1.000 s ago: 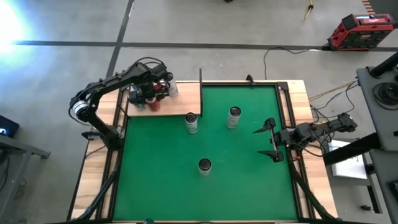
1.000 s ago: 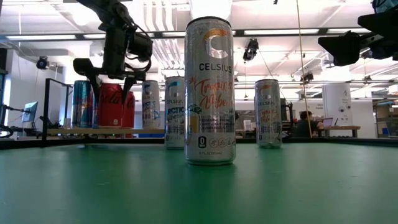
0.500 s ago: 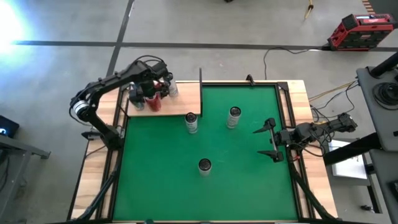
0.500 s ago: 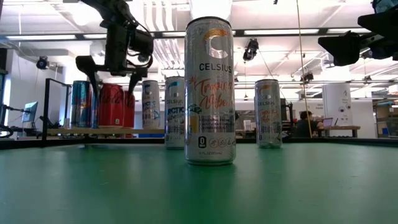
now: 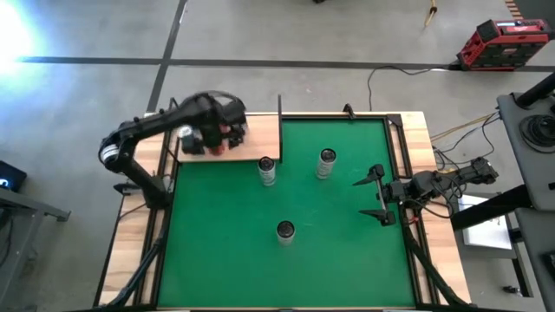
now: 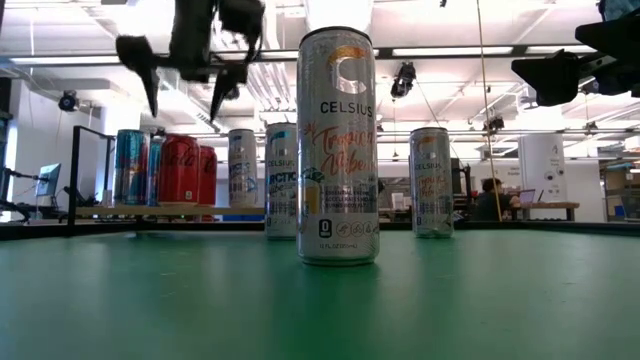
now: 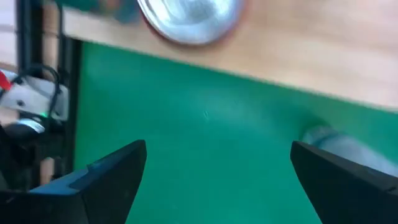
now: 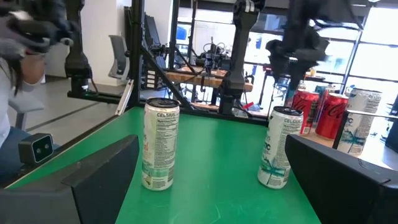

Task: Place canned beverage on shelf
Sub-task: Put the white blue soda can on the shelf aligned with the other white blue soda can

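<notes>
The shelf [image 5: 227,143] lies flat at the far left corner of the table, its long axis running left to right along the far edge, with the green mat [image 5: 286,199] butting against its near and right sides. On it stand several cans, all upright: two blue cans [image 6: 129,167] at the left end, two red cans [image 6: 181,169] beside them, and a pale can [image 6: 241,167] further right.

Three more cans stand upright on the mat. One silver can [image 5: 267,171] sits just off the shelf's near right corner, a second [image 5: 326,163] is to its right, and the Celsius can [image 5: 285,231] stands alone nearer the middle of the mat, well apart from the shelf.

The left gripper [image 6: 183,80] hangs in the air above the red cans, fingers pointing down and spread wide, holding nothing. Its arm reaches in from the left edge of the table, bent at the elbow.

The right gripper [image 5: 373,196] waits over the right edge of the mat, fingers spread and empty, pointing left.
</notes>
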`<state>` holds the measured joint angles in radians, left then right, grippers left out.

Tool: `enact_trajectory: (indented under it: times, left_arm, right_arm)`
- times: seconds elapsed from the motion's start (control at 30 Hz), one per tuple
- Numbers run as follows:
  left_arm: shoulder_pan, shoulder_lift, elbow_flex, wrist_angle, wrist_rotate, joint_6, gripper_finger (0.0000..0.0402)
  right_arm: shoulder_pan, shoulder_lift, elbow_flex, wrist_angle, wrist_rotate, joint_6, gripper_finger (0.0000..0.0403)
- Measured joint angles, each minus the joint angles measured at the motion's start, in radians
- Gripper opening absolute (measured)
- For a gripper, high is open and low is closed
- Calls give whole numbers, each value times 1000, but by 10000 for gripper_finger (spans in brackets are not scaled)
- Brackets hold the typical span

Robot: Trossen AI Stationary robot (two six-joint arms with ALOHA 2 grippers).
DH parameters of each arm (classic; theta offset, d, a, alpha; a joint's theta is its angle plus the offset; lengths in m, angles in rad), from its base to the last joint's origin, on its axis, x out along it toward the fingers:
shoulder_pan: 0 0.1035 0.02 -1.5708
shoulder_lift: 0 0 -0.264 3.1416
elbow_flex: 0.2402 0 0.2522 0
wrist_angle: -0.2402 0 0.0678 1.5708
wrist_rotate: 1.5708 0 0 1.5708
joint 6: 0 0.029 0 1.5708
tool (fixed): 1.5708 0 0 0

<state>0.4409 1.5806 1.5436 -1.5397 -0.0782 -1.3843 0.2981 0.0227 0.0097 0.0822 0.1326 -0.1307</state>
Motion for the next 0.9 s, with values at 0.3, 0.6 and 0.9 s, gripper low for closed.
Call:
enact_trajectory:
  times: [0.3,0.6,0.9]
  left_arm:
    - [-393,40,97,14,-137,-241,382]
    - [-479,214,285,2,-144,-143,382]
    - [-448,423,529,-27,-148,36,382]
  right_arm:
    - [0,0,0,0,0,0,396]
    - [0,0,0,0,0,0,396]
    - [0,0,0,0,0,0,396]
